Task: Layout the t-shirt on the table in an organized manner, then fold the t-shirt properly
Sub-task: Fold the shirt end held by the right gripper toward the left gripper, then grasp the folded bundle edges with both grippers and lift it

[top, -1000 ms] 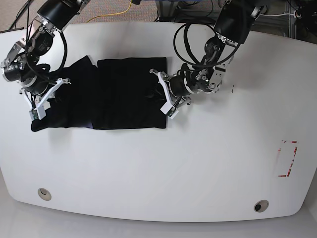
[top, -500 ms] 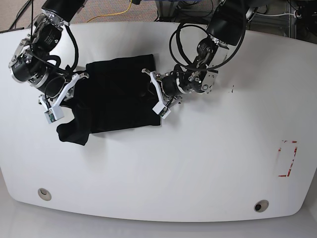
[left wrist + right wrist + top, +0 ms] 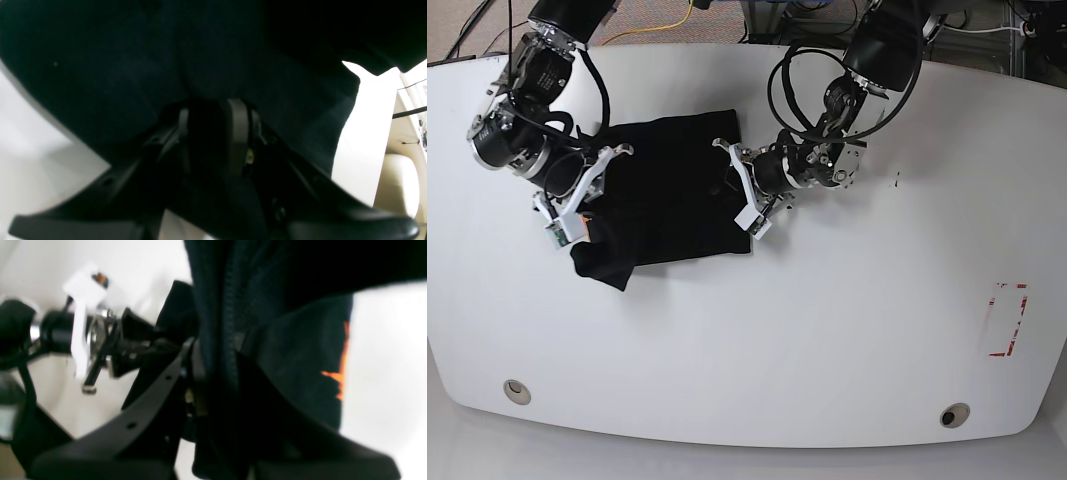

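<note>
- From my left wrist camera, the t-shirt (image 3: 166,66) fills nearly the whole frame as dark cloth hanging across and above my fingers.
- My left pincer (image 3: 213,133) is pinched on a fold of that cloth: the two grey pads stand upright and close together with black fabric packed between them.
- A strip of the white table (image 3: 360,133) shows past the shirt's edge on the right of this view, and a paler blurred patch shows at lower left.
- From my right wrist camera, my right pincer (image 3: 217,373) is also clamped on the t-shirt (image 3: 283,373); a ribbed or stitched edge of the cloth runs straight up out of the narrow gap between the fingers.
- An orange mark (image 3: 340,373) shows at the cloth's right edge; I cannot tell what it is.
- My other arm (image 3: 86,336) appears blurred at the left of this view, with a white bracket on it.
- In the base view, the t-shirt (image 3: 667,200) lies bunched on the far left part of the table (image 3: 827,350), partly doubled over, with one corner drooping towards the near edge.
- My right pincer (image 3: 592,195) grips the shirt's left side and my left pincer (image 3: 732,185) grips its right edge.
- A red tape rectangle (image 3: 1007,320) sits well apart at the table's right, and two grey grommet holes (image 3: 954,415) lie near the front edge.
</note>
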